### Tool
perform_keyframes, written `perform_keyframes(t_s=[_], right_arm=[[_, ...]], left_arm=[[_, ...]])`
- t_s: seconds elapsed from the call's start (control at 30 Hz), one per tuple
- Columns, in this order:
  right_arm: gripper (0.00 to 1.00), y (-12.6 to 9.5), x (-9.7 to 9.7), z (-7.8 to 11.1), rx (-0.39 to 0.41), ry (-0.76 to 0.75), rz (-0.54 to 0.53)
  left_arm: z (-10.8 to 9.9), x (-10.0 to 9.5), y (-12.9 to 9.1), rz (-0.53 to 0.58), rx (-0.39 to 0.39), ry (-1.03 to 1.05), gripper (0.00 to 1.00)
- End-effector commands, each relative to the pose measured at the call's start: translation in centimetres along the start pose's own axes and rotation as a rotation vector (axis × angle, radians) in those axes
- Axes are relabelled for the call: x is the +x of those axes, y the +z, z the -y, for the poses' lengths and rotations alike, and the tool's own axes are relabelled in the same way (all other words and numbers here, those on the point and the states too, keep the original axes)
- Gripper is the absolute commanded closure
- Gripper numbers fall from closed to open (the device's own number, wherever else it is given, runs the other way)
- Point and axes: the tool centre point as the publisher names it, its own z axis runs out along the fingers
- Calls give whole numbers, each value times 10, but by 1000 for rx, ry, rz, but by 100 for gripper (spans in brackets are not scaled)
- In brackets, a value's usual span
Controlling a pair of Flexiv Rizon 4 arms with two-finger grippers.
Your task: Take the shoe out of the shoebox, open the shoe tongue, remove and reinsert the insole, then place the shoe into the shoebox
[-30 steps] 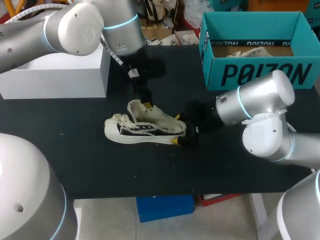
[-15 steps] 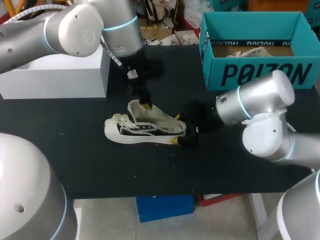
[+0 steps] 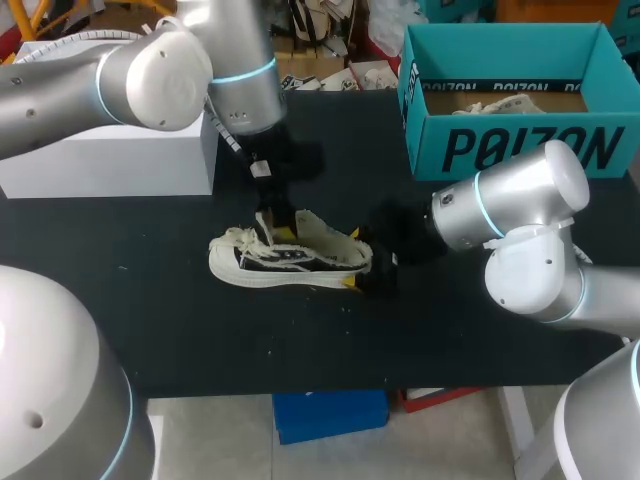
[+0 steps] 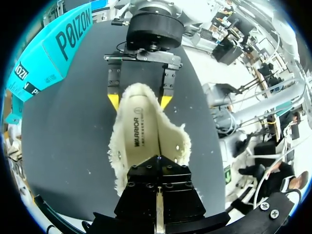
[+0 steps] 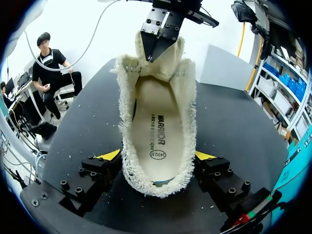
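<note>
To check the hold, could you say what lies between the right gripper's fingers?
The heel of the shoe, touched by both tips of the right gripper; the right wrist view shows it.

Large black block lettering (image 3: 520,150) is carried on the front wall of the teal cardboard shoebox (image 3: 425,125), and is seen again on its walls in the left wrist view. A line of dark print (image 5: 159,129) and a small oval stamp (image 5: 157,154) are carried on the cream insole (image 5: 146,109) inside the white canvas shoe (image 5: 187,97).
</note>
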Motion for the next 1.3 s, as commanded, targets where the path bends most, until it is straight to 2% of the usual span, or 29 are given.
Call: perform_keyframes(t_s=[0.03, 0.47, 0.67, 1.3], right_arm=[[100, 2, 1, 1, 2, 1, 2], [100, 2, 1, 1, 2, 1, 2], [100, 2, 1, 1, 2, 1, 2], [100, 2, 1, 1, 2, 1, 2]], left_arm=[[5, -10, 9, -29, -16, 11, 100], [15, -11, 34, -86, -55, 35, 100], [14, -8, 46, -89, -88, 31, 100], [10, 2, 67, -90, -124, 9, 100]])
